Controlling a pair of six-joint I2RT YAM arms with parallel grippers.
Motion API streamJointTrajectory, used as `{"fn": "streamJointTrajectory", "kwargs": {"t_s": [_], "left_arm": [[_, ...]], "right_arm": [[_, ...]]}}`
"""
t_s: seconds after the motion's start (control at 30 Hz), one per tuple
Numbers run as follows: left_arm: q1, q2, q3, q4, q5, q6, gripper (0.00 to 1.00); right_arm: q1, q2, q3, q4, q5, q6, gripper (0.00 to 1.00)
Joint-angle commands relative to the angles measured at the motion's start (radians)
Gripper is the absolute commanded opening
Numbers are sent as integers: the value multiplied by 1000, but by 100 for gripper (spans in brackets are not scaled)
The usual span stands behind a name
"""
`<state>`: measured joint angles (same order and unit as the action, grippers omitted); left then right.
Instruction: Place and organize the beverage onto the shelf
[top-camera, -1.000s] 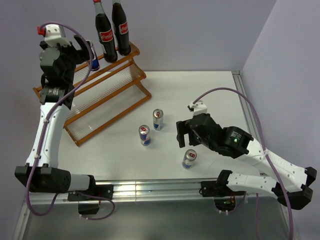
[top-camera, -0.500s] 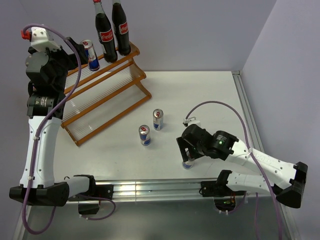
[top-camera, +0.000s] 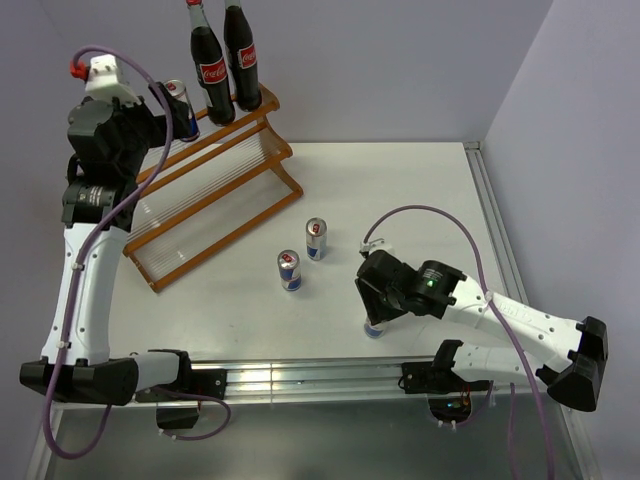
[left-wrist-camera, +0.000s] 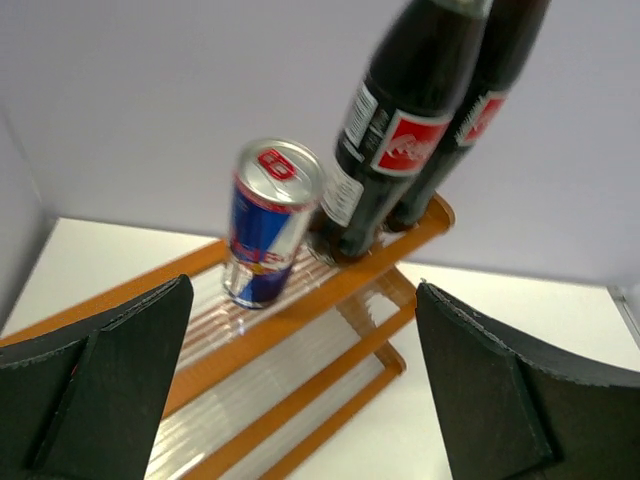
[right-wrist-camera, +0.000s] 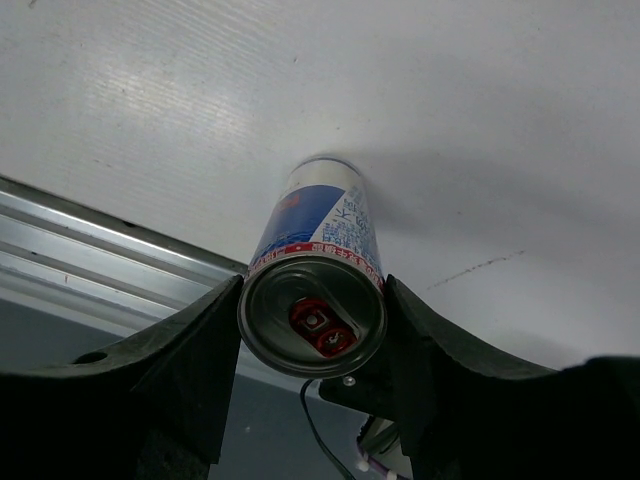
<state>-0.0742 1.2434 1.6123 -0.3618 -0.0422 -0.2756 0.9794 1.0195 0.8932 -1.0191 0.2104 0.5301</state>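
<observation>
From where I stand, the right end effector (right-wrist-camera: 312, 325) has its two black fingers (right-wrist-camera: 180, 370) pressed against opposite sides of a small blue-and-silver energy-drink can (right-wrist-camera: 318, 235). It pinches the can just under the top rim. The can stands upright between them on the white worktop (top-camera: 400, 190), close to its near edge.

I'd say the step in hand is the pick-up. The grip sits high on the can, so the lift should go straight up before any sideways travel. The can should stay upright so it does not swing or slip.

Two more loose cans (top-camera: 289, 271) stand up and to the left of that end effector, between it and the slanted orange-brown wooden shelf (left-wrist-camera: 300, 312). The carry looks safest passing above them.

The left end effector (left-wrist-camera: 305, 385) hangs spread wide and empty. Just ahead of it, on the shelf's top tier, stand two dark glass cola bottles (left-wrist-camera: 400, 130) touching each other, and a shelved can (left-wrist-camera: 268, 225) just beside them. Because the tiers slope, the held can should be set down flat against a rail before it is released.
</observation>
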Motion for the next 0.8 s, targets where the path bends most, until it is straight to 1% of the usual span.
{"fn": "streamJointTrajectory", "kwargs": {"t_s": [0.0, 0.07, 0.13, 0.2, 0.27, 0.33, 0.37, 0.53, 0.57, 0.63, 0.77], "left_arm": [[-55, 19, 44, -23, 33, 3, 100], [-105, 25, 49, -28, 24, 4, 100], [-137, 31, 52, -29, 21, 6, 100], [-193, 30, 49, -26, 7, 7, 100], [-257, 24, 25, -19, 5, 13, 99], [-295, 16, 3, 0, 10, 18, 99], [-326, 11, -24, 7, 25, 18, 99], [-412, -18, -127, 98, 65, 32, 99], [-445, -22, -170, 115, 79, 38, 99], [-485, -39, -248, 179, 82, 52, 99], [-610, -53, -370, 279, 64, 90, 99]], "right_arm": [[7, -13, 59, -7, 10, -7, 42], [7, -21, 87, -27, 29, -5, 39], [7, -32, 107, -41, 52, -4, 39], [7, -39, 139, -61, 67, -9, 38], [5, -45, 168, -76, 89, -13, 38], [4, -52, 188, -105, 106, -13, 38], [2, -55, 206, -114, 122, -13, 38], [-8, -79, 268, -170, 152, -22, 38], [-10, -85, 288, -179, 158, -28, 38], [-18, -88, 314, -190, 161, -38, 38], [-45, -82, 354, -211, 161, -65, 37]]}}
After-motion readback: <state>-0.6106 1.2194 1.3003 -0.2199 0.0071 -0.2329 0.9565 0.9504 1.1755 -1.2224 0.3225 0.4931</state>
